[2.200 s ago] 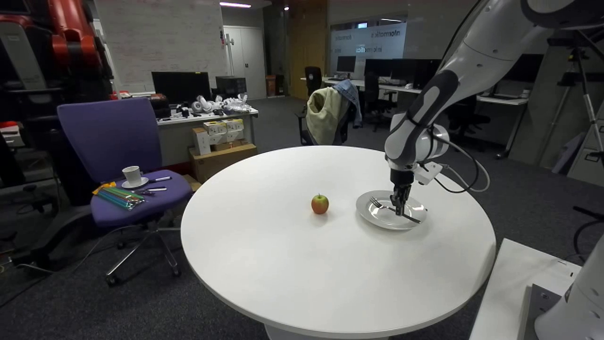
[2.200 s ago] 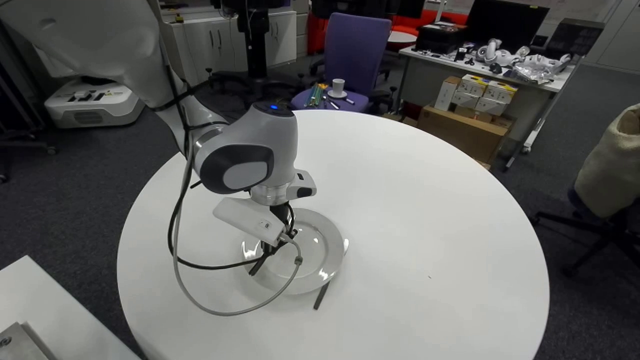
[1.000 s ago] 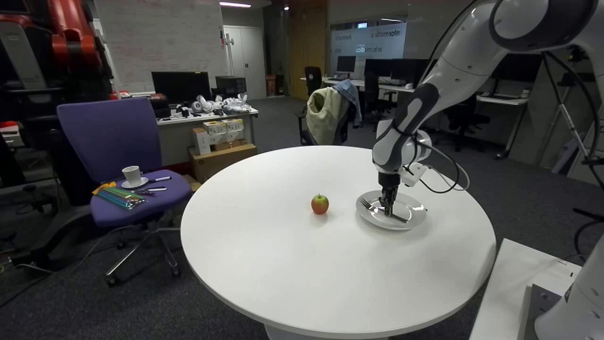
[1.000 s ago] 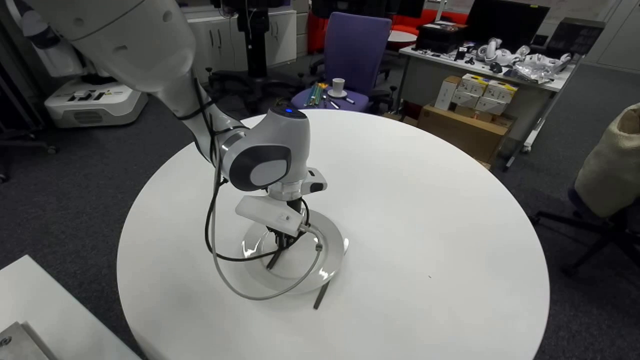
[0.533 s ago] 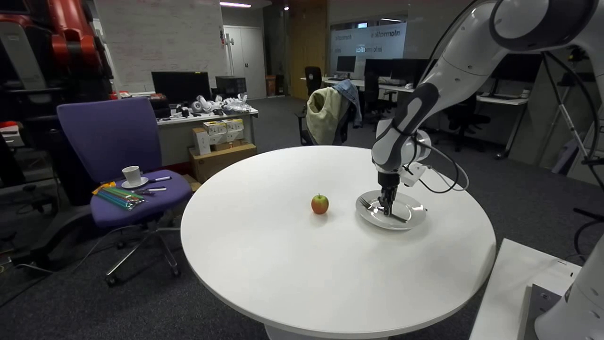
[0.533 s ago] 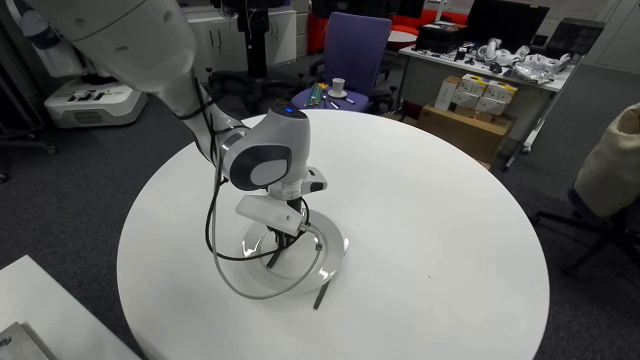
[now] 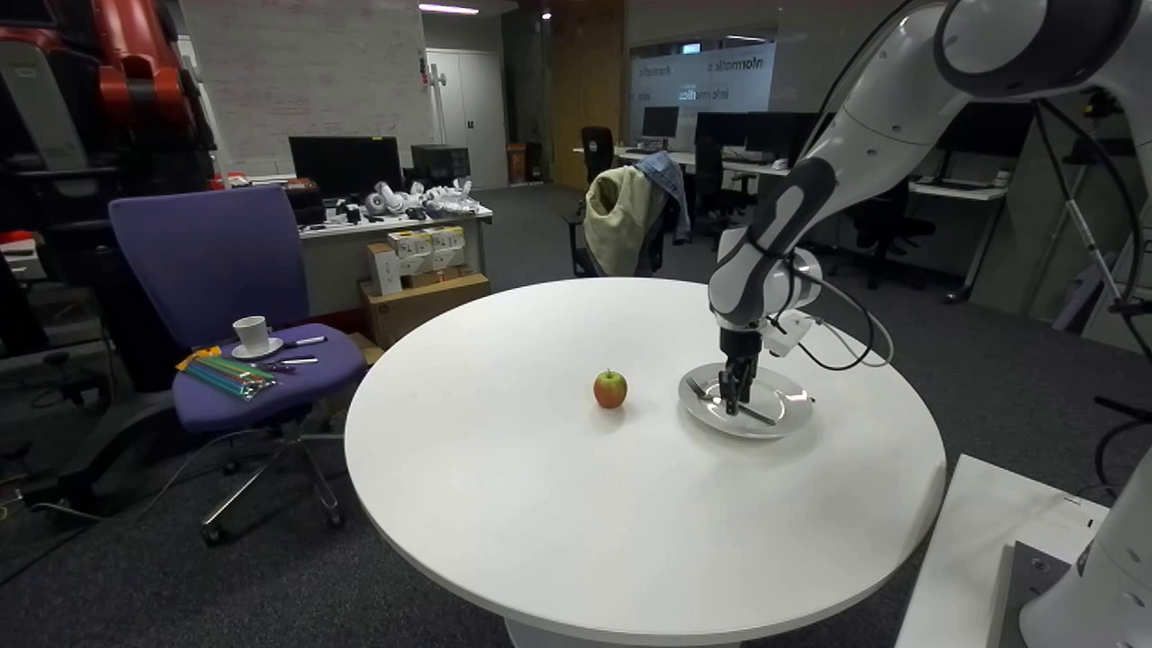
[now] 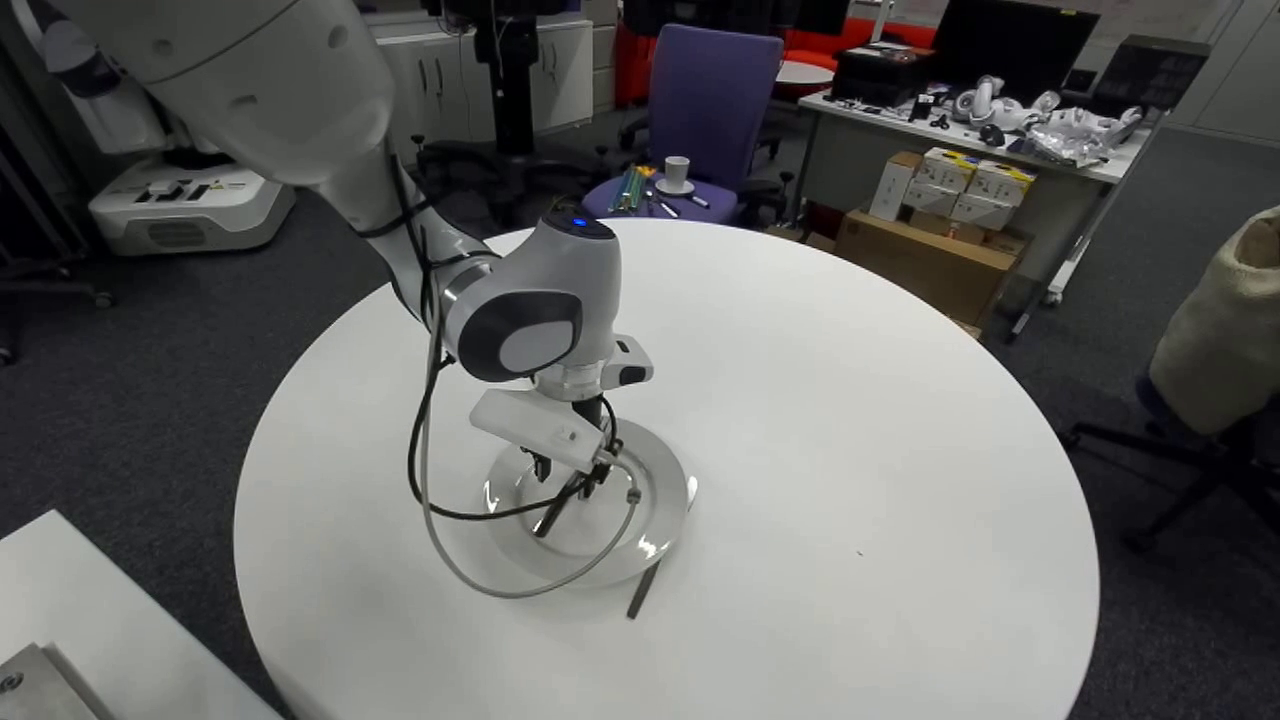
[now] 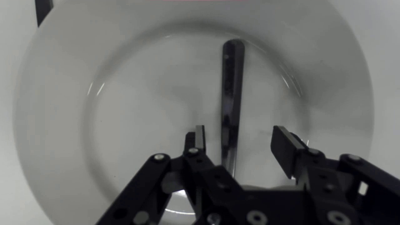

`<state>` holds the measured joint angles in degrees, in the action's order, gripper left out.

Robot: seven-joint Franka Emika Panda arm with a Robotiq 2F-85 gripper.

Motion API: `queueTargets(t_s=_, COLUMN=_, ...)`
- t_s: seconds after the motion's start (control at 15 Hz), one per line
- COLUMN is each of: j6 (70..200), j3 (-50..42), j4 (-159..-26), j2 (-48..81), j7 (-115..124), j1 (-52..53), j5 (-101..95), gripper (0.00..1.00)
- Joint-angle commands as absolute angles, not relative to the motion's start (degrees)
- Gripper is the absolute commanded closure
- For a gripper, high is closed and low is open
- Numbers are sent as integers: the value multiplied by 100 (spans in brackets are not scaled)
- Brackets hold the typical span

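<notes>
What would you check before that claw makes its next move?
1. Claw open: ok, its fingers stand apart.
2. Fork between the fingers in the wrist view: ok.
3. Fork gripped: not ok, gaps show on both sides of it.
4. Apple clear of the claw: ok, it stands apart on the round table.
5. Plate sitting flat: cannot tell; it hides part of another utensil.

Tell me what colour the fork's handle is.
The fork's handle looks nearly black with shiny grey glints; it shows best in the wrist view.
</notes>
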<state>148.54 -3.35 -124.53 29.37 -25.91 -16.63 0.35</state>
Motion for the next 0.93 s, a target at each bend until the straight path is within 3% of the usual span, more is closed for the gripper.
queueTargets(t_s=0.0, j6=14686, j3=-223, j4=-12441, j2=2784, j7=-2623, j1=-1806, j5=139, gripper=8)
queueTargets(t_s=0.13, j6=14682, j3=-259, j4=-12510, j2=2659, j7=-2602, j1=-1790, j5=108, gripper=0)
queueTargets(t_s=0.87, j6=14559, j3=-921, j4=-12499, j2=2309, j7=-2399, j1=-1853, j5=-136, gripper=0)
